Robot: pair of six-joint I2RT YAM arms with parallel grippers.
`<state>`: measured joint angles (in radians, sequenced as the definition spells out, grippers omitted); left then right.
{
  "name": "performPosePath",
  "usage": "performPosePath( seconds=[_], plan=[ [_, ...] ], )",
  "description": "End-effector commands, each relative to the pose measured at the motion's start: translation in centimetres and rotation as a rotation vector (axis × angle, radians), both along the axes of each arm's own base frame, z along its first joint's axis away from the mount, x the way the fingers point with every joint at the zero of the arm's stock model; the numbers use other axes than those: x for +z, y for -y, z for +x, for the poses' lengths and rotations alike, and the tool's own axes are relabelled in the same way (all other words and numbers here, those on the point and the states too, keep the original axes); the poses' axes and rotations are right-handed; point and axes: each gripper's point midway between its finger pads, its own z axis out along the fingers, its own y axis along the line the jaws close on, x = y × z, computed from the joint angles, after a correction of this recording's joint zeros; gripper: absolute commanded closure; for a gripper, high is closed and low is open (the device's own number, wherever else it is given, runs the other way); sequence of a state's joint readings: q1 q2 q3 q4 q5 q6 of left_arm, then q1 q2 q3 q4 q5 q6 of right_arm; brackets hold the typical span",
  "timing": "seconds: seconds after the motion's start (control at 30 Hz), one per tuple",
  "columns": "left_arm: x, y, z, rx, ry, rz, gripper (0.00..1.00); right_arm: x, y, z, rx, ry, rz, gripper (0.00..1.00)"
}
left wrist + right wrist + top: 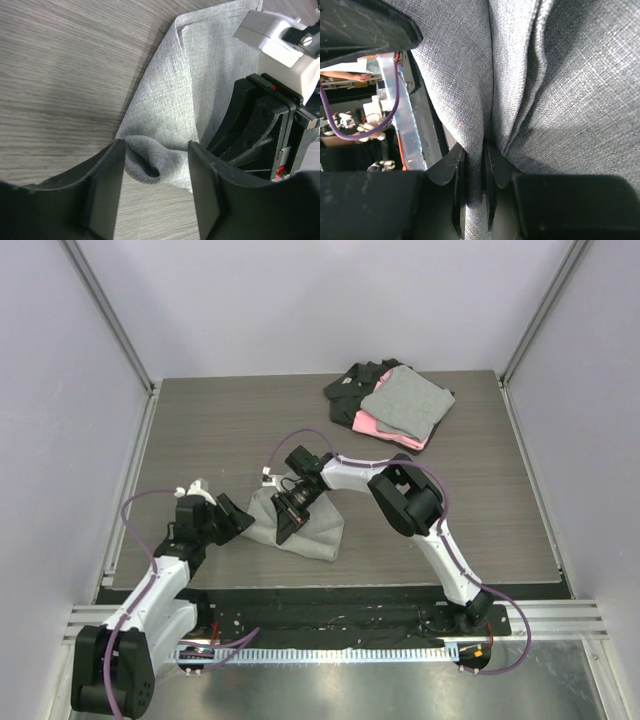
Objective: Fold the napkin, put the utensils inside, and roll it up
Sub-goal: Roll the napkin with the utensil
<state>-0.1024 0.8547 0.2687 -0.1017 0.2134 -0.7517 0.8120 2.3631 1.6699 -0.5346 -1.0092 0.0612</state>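
The light-grey napkin point(312, 532) lies bunched on the wooden table between my two arms. My right gripper point(291, 519) reaches in from above and is shut on a raised fold of the napkin point(570, 75); the cloth runs pinched between the right gripper's point(474, 150) jaws. My left gripper point(243, 524) sits low at the cloth's left edge. Its fingers point(107, 180) stand apart around a rolled-up corner of the napkin point(190, 85), which touches the left one. The left gripper point(156, 150) is open. The utensils are out of view.
A stack of folded grey, pink and black cloths point(398, 406) lies at the back right of the table. The right gripper's black and white body point(272, 115) stands close beside my left fingers. Grey walls enclose the table on three sides.
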Motion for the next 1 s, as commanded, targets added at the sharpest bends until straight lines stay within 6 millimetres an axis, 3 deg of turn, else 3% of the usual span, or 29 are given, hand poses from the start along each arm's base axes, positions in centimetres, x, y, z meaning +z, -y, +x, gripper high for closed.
performPosePath(
  seconds=[0.0, 0.3, 0.5, 0.53, 0.97],
  plan=[
    [1.1, 0.1, 1.5, 0.001, 0.070, -0.011, 0.46, -4.5, 1.9, -0.1, -0.023, -0.008, -0.149, 0.90],
    [0.6, -0.3, 1.9, 0.032, 0.044, 0.002, 0.58, -4.9, 1.8, 0.1, -0.028, -0.012, -0.152, 0.90],
    [-0.4, -0.1, 2.2, 0.020, -0.017, 0.000, 0.72, -5.1, 2.0, 0.3, -0.033, -0.002, -0.163, 0.90],
    [-0.2, -0.1, 2.4, 0.022, -0.017, 0.003, 0.78, -5.0, 1.9, 0.4, -0.034, 0.006, -0.162, 0.89],
    [-3.0, -0.4, 2.0, -0.009, -0.240, 0.065, 0.91, -1.9, 1.3, 2.8, -0.087, 0.149, -0.159, 0.68]
  ],
)
